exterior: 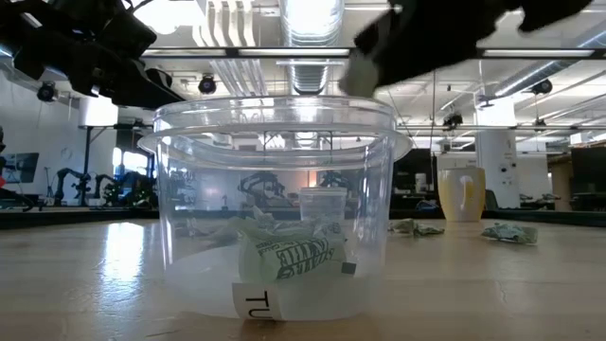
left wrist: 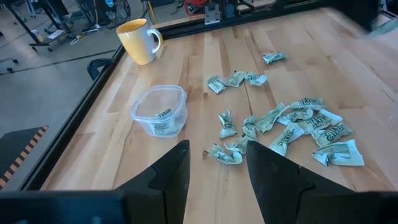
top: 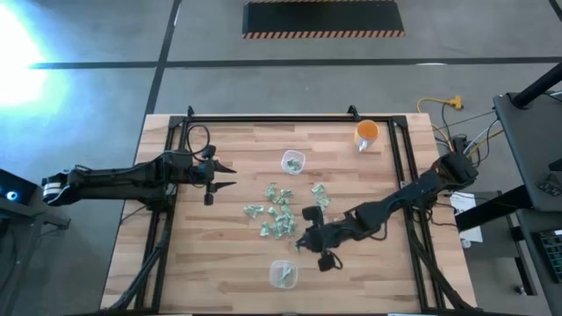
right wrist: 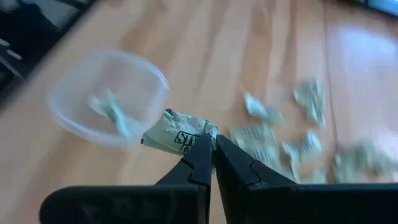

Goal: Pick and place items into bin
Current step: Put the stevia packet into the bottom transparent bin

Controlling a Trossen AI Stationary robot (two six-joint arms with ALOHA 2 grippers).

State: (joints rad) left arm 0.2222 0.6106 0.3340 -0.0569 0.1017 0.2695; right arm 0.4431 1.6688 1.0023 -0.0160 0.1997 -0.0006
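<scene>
The right pincer [right wrist: 212, 144] pinches one wrapped piece [right wrist: 177, 138] at its tips, just beside the near bin [right wrist: 107, 98] (a piece already inside). Loose pieces [top: 279, 213] lie beyond that bin. The left pincer [left wrist: 216, 163] hangs parted, empty.

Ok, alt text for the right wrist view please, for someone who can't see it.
The right gripper, shut, pinches a crinkly green-and-white wrapped piece above the wooden table. Beyond it sits a clear round bin holding one piece, with more wrapped pieces scattered to the side.

Two dark, slender jointed arms
</scene>
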